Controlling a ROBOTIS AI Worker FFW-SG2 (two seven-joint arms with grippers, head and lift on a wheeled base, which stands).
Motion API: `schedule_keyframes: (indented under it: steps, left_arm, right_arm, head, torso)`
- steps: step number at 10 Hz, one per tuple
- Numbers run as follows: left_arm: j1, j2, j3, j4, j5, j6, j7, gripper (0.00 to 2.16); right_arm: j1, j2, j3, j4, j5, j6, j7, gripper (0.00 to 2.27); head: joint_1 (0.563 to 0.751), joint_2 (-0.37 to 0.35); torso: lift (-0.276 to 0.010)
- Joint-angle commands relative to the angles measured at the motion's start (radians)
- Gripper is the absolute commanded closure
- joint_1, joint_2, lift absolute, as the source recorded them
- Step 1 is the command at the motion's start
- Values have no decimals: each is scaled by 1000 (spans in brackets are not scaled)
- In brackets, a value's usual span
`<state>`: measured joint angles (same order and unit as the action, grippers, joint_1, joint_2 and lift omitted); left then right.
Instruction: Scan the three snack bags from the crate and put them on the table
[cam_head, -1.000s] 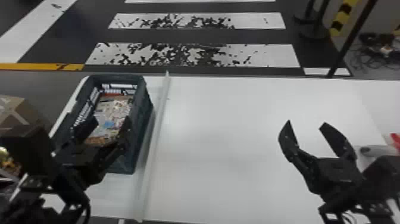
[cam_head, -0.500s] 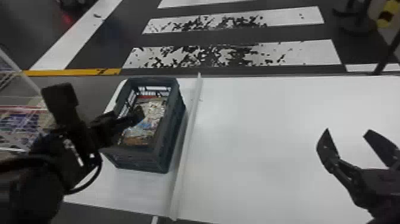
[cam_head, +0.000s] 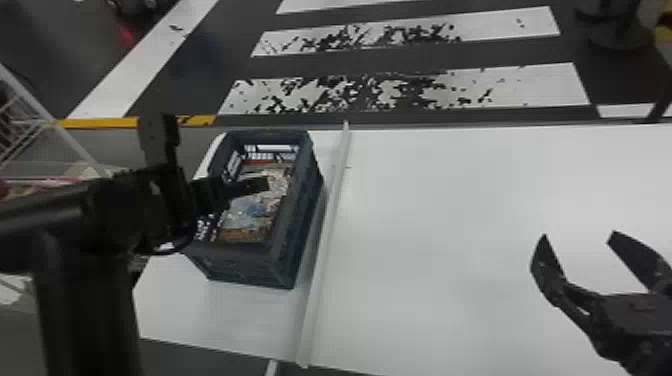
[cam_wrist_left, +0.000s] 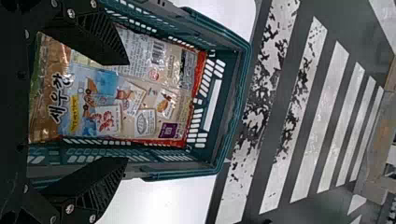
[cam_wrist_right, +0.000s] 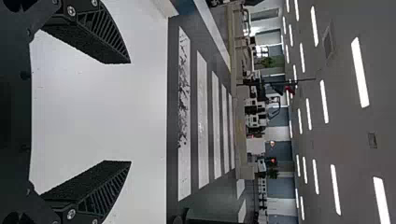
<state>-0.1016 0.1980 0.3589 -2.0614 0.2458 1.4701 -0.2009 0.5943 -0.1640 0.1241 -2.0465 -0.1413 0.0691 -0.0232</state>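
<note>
In the head view my left gripper (cam_head: 209, 154) is at the crate's left side, one finger upright outside the crate and the other over its opening. The left wrist view has the open left gripper (cam_wrist_left: 127, 111) above the dark green crate (cam_wrist_left: 237, 93). Inside lies a clear-fronted snack bag (cam_wrist_left: 100, 86) with brown, blue and beige areas; anything beneath it is hidden. The crate (cam_head: 300, 200) stands on the table, the bag (cam_head: 250, 210) within. Over the table at the right, my right gripper (cam_head: 578, 235) is open and holds nothing; the right gripper (cam_wrist_right: 130, 112) is spread wide in its wrist view.
A pale raised strip (cam_head: 325, 255) runs front to back just right of the crate. The white table (cam_head: 425, 225) extends beyond it to the right. A white wire rack (cam_head: 65, 140) stands on the left, and a striped floor lies behind the table.
The head view has turned left, shifting the crate and table rightward in it. My left gripper has turned, its fingers now farther apart in that view. The right gripper stays open.
</note>
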Motion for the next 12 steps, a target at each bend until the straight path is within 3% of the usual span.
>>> schedule_keyframes:
  steps: [1, 4, 6, 7, 10, 12]
  left_arm:
    - [-107, 3, -46, 122, -40, 17, -12, 164]
    - [-170, 3, -112, 198, -114, 54, -20, 164]
    - [-161, 28, -120, 224, -137, 75, -23, 164]
    - [-148, 51, -120, 225, -140, 79, -37, 164]
    - [-173, 155, -150, 307, -148, 75, -115, 161]
    - [-207, 161, -184, 345, -152, 75, -124, 161]
  right_arm:
    - [1, -12, 0, 2, -1, 10, -1, 124]
    - [-5, -31, 0, 12, -20, 7, -9, 124]
    - [-24, -34, 0, 22, -31, 10, -15, 124]
    - [-33, -37, 0, 26, -40, 16, -17, 124]
    - [-33, -35, 6, 28, -41, 25, -17, 124]
    - [-25, -34, 6, 19, -35, 22, -21, 124]
  head:
    - [695, 230]
    - [695, 203]
    - [695, 197]
    - [695, 200]
    - [695, 245]
    - [695, 265]
  torso:
    - [-94]
    - [-94]
    - [-94]
    - [-94]
    - [-94]
    - [-94]
